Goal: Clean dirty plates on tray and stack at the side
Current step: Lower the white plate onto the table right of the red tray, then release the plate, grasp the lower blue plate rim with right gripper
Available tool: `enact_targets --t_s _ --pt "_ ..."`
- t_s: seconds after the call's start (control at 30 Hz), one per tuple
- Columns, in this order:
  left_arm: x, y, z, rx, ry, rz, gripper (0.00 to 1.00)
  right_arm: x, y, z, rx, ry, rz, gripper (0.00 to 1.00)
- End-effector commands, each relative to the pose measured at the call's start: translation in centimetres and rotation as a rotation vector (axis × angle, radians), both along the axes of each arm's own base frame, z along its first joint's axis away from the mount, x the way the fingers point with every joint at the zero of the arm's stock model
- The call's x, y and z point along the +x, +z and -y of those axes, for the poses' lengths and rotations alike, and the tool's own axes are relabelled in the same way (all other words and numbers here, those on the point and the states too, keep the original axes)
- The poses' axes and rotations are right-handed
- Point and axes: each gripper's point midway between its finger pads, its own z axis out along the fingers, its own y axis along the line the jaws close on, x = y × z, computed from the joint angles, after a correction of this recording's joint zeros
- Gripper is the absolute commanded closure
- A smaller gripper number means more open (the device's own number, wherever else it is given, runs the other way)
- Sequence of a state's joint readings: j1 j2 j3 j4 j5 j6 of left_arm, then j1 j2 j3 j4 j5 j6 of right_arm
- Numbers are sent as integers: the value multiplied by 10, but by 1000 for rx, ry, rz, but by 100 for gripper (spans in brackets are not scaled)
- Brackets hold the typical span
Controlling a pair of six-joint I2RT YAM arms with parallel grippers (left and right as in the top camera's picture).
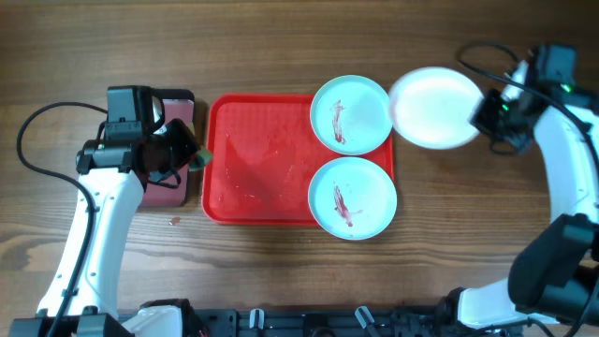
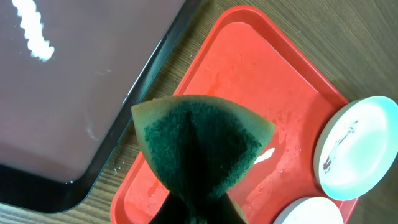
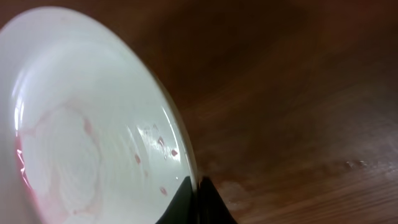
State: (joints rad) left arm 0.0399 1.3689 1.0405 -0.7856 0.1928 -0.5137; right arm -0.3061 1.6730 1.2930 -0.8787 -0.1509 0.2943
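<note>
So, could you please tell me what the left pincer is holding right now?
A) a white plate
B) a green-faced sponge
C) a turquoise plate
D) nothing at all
B: the left pincer is shut on the green-faced sponge, pinched into a fold over the red tray's left edge; the white plate is in the right pincer.

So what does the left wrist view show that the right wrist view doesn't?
Only the left wrist: a green sponge pinched in its jaws at the red tray's edge, the maroon tray beside it, and a turquoise plate with a red smear. Only the right wrist: the white plate, faintly pink-smeared, its rim clamped in the jaws. Both: the wooden table.
</note>
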Motion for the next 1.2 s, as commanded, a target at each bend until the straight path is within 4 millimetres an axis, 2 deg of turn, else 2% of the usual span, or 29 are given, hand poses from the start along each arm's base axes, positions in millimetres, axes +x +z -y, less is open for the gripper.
enact_targets --t_s 0.0,0.13,0.37,0.4,0.47,0.5,0.57,0.67,0.73,0.77,0.8,0.9,1.0,1.1,1.17 --pt "1 -1 2 -9 -14 0 96 -23 -25 20 53 -103 -18 96" --pt "1 -1 2 -9 -17 0 96 -44 -55 33 66 -169 -44 95" --pt "1 -1 2 -9 -16 0 96 -68 -97 28 61 -227 -79 96" --pt "1 -1 2 -9 -16 0 96 -70 -98 28 60 -235 -84 92" --pt "1 -1 2 -9 -16 0 96 -69 -98 27 63 -233 -84 75" --pt "1 -1 2 -9 -16 0 96 -69 -98 26 67 -232 -84 72" --pt "1 -1 2 -9 -16 0 96 -64 -91 21 98 -206 -70 71" --pt "1 -1 2 -9 -16 0 96 -50 -59 12 159 -152 -22 71" --pt "1 -1 2 -5 -25 2 96 -40 -23 1 160 -82 32 70" --pt "1 -1 2 3 -41 6 96 -38 -13 -3 150 -56 47 69" --pt "1 -1 2 17 -69 11 96 -36 3 -15 135 4 76 68" --pt "1 -1 2 44 -123 22 96 -36 25 -54 117 143 113 64" --pt "1 -1 1 68 -156 30 96 -44 23 -103 131 292 75 63" --pt "1 -1 -1 81 -150 27 96 -56 11 -136 139 393 10 63" --pt "1 -2 -2 83 -149 27 96 -63 3 -152 142 441 -31 64"
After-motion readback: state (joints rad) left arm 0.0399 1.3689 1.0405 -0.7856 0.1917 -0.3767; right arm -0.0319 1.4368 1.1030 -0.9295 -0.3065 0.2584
